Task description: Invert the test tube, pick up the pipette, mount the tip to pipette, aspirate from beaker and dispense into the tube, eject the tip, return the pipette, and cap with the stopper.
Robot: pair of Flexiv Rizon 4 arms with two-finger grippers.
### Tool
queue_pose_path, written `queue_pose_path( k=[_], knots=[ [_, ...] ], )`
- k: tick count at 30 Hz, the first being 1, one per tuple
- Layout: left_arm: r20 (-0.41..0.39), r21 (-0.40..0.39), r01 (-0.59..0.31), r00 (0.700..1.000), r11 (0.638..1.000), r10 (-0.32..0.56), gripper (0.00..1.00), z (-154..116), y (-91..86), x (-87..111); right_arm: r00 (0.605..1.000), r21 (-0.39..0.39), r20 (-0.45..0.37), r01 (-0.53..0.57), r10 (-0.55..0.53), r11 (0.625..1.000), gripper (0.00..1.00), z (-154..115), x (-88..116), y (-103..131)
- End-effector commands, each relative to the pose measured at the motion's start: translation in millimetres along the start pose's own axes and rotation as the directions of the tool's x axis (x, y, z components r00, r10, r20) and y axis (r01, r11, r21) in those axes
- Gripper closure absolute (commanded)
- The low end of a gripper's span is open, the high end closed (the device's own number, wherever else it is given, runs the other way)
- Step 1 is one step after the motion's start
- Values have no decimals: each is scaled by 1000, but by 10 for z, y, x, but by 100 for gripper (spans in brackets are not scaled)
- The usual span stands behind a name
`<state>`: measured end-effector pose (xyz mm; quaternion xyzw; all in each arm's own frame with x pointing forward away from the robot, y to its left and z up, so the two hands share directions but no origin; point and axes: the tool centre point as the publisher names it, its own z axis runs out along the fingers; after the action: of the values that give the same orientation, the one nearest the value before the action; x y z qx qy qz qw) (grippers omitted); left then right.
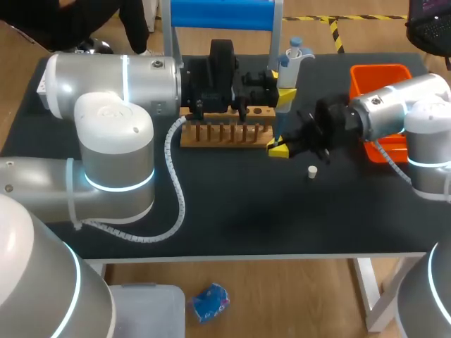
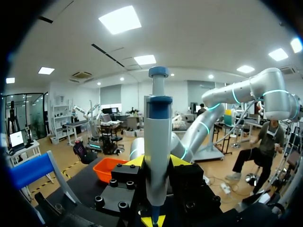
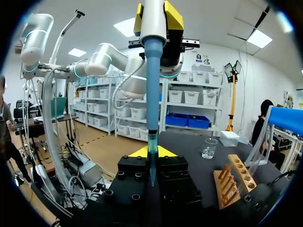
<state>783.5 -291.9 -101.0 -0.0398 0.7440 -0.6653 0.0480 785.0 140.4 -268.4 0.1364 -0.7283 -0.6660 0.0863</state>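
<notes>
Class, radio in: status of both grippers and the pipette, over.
Left gripper shut on pipette, upright. Right gripper under it at the tip, grip unclear. Stopper loose on table; wooden rack alongside, nothing blocking.

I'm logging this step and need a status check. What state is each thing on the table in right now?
Pipette: upright, tip end down, held in the left gripper.
Left gripper: shut on the pipette.
Right gripper: at the pipette's lower end.
Stopper: loose on the table, capping nothing.
Beaker: upright on the table.
Rack: standing on the table.
Bin: open-topped, partly hidden behind the right arm.
</notes>
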Motion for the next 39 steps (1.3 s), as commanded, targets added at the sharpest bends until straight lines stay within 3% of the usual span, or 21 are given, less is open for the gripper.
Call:
queue_pose_path(
  k=[1, 39],
  knots=[
    [1, -1, 1, 1000, 1000, -1, 100, 10, 13, 2, 1000, 2, 1, 0, 0, 1000, 100, -16, -7, 49],
    [1, -1, 1, 1000, 1000, -1, 100, 10, 13, 2, 1000, 22, 3, -4, 4, 1000, 100, -54, -74, 197]
  ],
)
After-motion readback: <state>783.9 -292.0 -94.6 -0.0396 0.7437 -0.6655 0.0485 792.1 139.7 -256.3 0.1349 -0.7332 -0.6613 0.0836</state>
